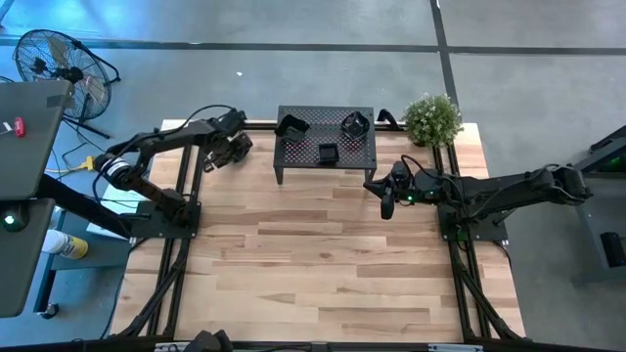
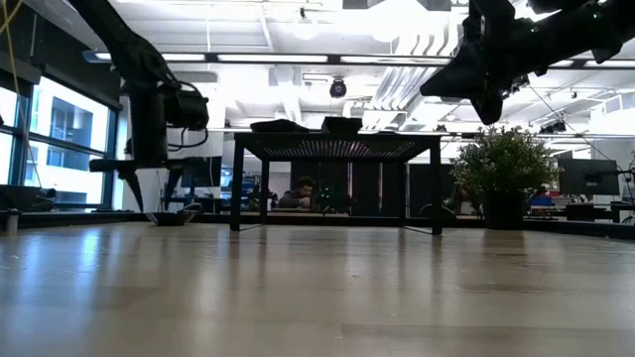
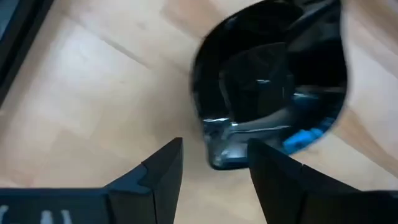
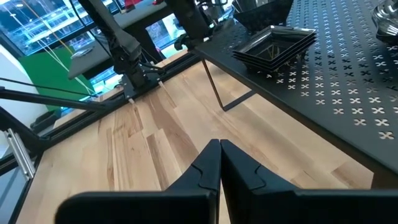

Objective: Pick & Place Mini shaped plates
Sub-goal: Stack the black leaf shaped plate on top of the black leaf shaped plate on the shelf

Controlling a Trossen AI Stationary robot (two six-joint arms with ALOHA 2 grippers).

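Left claw (image 3: 211, 168) is held open just over a glossy black plate (image 3: 273, 87) lying on the table near its far left corner, beside the rack (image 1: 326, 147). If closed off-centre on the slick rim, the plate could be squirted away. Right claw (image 4: 219, 163), clenched empty, is parked near the rack's right end.

The near half of the desk (image 1: 323, 284) is bare wood, open to either arm. At the far edge a black perforated rack (image 1: 326, 147) stands on legs, with a clear gap beneath its top. Three piles of small black plates (image 1: 328, 153) sit on the rack. A potted plant (image 1: 432, 119) blocks the far right corner beside the rack. The left end effector (image 1: 238, 147), fingers parted, hangs over a plate (image 3: 273, 81) left of the rack. The right end effector (image 1: 387, 205), fingers together, hovers just right of the rack's front.
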